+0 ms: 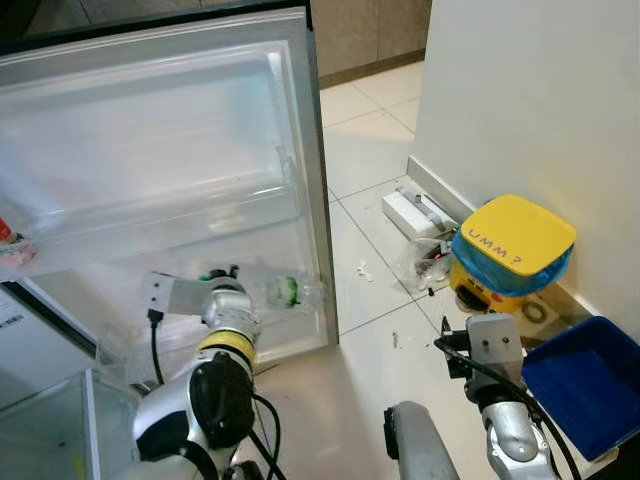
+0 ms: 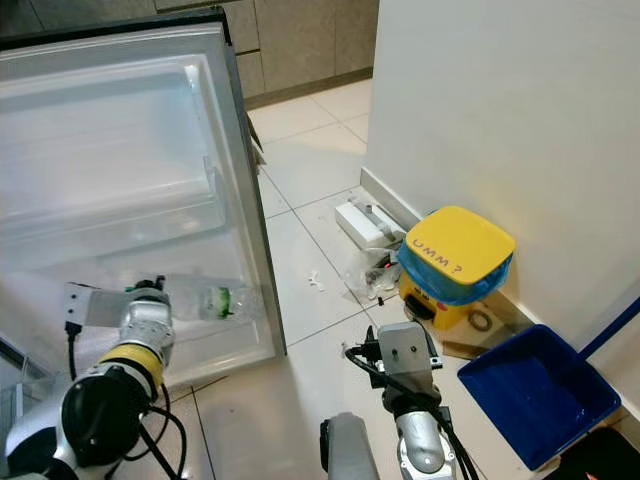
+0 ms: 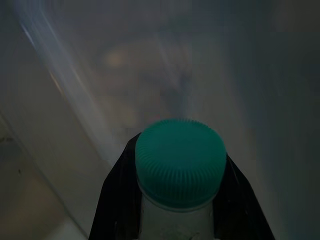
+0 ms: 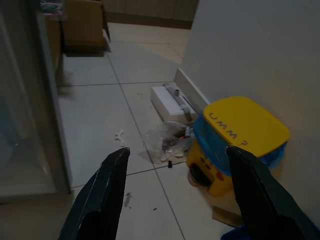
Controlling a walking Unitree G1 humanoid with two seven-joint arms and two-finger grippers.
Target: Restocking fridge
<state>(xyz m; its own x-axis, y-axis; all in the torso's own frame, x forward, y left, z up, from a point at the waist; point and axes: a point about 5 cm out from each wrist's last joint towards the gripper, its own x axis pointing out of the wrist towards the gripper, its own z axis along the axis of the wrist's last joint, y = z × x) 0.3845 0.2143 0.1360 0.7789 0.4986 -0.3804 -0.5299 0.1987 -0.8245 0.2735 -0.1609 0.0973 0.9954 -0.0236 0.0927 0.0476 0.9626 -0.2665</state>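
Note:
The fridge door [image 1: 150, 130] stands open in front of me, its inner shelves pale and translucent. My left gripper [image 3: 180, 190] reaches into the lowest door shelf [image 1: 300, 335] and is shut on a clear bottle [image 1: 278, 290] just below its green cap [image 3: 180, 162]. The black fingers [image 3: 117, 200] press on both sides of the neck. The bottle lies roughly level, cap pointing away from the door's outer edge. My right gripper [image 4: 176, 150] hangs low over the tiled floor, open, with nothing between its fingers.
A yellow bin [image 1: 515, 240] lined with a blue bag stands by the white wall on the right. A white box [image 1: 410, 212] and some plastic litter [image 1: 430, 260] lie beside it. A blue tub [image 1: 585, 385] sits at the front right. The fridge's glass drawer [image 1: 40, 420] shows at the lower left.

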